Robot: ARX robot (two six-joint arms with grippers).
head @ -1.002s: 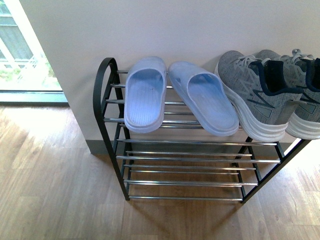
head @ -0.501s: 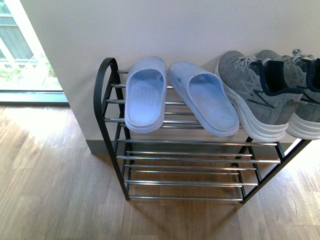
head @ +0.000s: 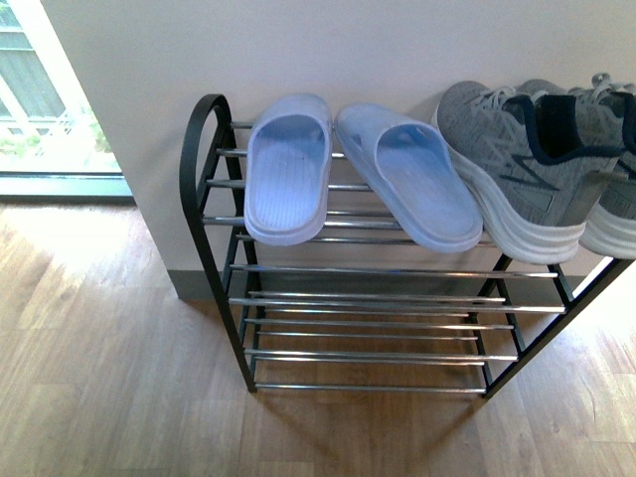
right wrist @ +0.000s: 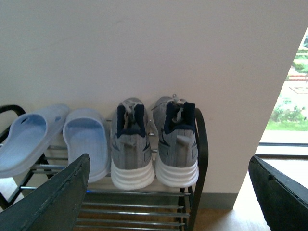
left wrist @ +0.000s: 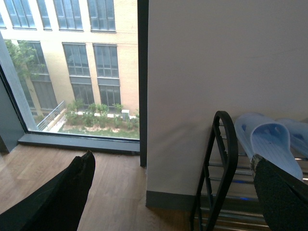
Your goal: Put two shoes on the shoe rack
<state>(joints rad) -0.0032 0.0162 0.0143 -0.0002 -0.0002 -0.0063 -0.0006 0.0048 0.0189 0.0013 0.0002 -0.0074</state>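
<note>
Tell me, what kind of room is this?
Probably a home entryway or hallway: a shoe rack against a plain wall holds grey sneakers and blue slippers, on a wood floor beside a tall window.

We see two pale blue slippers lying side by side, a white wall behind, wooden floor below.

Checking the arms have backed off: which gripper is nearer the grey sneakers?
Right, judging by the wrist views. The right gripper faces the grey sneakers on the shoe rack; the left gripper sits off the rack's other end, by the slippers.
</note>
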